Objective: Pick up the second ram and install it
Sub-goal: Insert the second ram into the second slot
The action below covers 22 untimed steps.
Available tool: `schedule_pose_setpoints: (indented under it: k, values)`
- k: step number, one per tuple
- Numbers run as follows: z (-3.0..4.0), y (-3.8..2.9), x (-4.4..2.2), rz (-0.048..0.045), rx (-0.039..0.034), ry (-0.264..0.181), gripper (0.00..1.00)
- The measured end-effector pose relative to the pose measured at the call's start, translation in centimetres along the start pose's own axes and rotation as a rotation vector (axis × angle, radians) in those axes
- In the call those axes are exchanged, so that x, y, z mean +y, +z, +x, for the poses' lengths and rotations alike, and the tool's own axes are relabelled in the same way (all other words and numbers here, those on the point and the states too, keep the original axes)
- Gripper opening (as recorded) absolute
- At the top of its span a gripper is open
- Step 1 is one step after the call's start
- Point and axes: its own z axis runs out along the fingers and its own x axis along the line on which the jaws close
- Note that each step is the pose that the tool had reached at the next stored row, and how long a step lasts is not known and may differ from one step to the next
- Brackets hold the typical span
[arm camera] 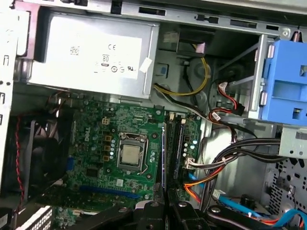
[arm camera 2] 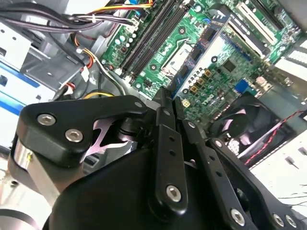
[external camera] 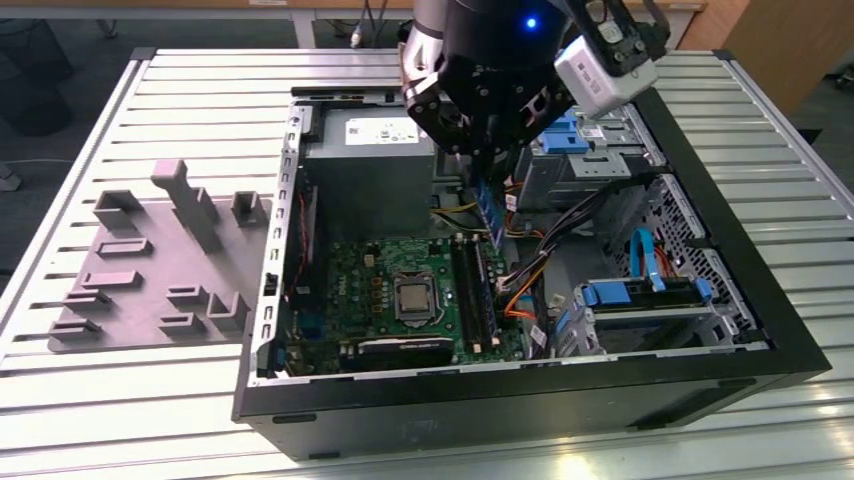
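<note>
Slatted metal tabletop [external camera: 160, 400] carries the open PC case [external camera: 747, 330]; my tool [external camera: 483, 165] grips the second ram [external camera: 495, 215] edge-on over the motherboard's memory slots [external camera: 470, 290] at twelve o'clock, so I judge seating not yet begun.

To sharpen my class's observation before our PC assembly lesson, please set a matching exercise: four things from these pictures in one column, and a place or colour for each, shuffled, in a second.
Column one
1. second ram
2. power supply
3. drive bracket
4. holder block

Column two
A. bright blue
B. on the slatted table, outside the case
C. clamped in the gripper
D. grey, with a white label

Pairs: 1-C, 2-D, 3-A, 4-B
</note>
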Motion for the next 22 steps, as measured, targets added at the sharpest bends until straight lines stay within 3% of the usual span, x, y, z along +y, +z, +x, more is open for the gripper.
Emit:
schedule_pose_setpoints:
  k: [8,22]
  values:
    - [-0.02,1.20,0.03,-0.0001,0.0011,0.067,0.14]
    - [-0.02,1.28,0.03,-0.0001,0.0011,0.067,0.14]
